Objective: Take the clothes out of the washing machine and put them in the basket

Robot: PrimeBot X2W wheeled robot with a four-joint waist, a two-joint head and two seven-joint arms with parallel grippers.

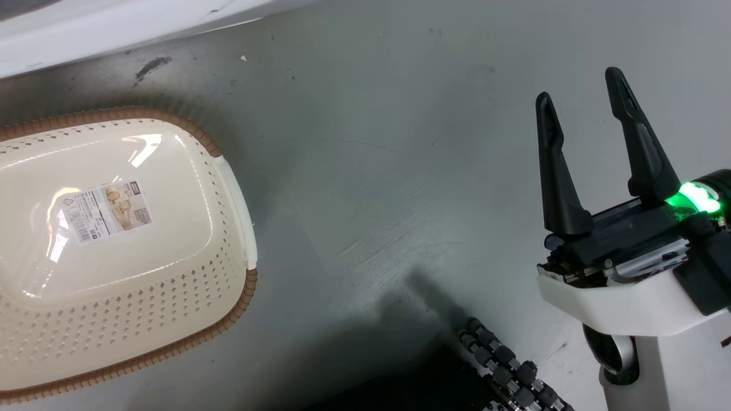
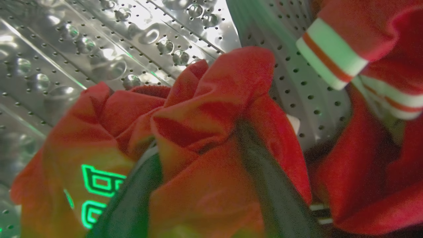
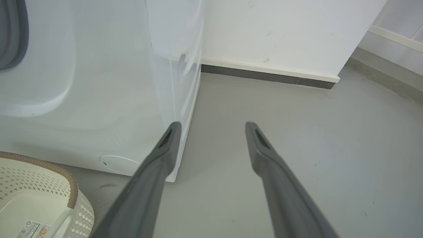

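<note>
Between the jaws of our left gripper (image 2: pixel 198 138), which stand wide, a red jersey (image 2: pixel 205 99) is bunched. Its cloth fills the gap and drapes over both dark fingers (image 2: pixel 132 205), hiding their tips, so we cannot tell whether they press it. Just outside the jaw on that view's left, the same cloth carries outlined lettering (image 2: pixel 99 185) lit green. To the right of the jaws shows a second jersey (image 2: pixel 363 158) with white-and-red striped trim (image 2: pixel 330 62). Beyond both curves the perforated steel drum (image 2: pixel 82 49) of the washing machine (image 3: pixel 99 82), so both jerseys are inside it.

Our right gripper (image 1: pixel 579 87) also has its jaws wide, with nothing between them and grey floor (image 1: pixel 371 171) beyond. Well off to the left of these jaws sits the basket (image 1: pixel 245 291), cream with a brown rim, its bottom label (image 1: pixel 105 211) showing. Further ahead, left of the jaws, stands the machine's white front with a strip of grey rubber ring (image 3: pixel 16 33); straight beyond the jaws rises the white wall (image 3: pixel 281 33)
</note>
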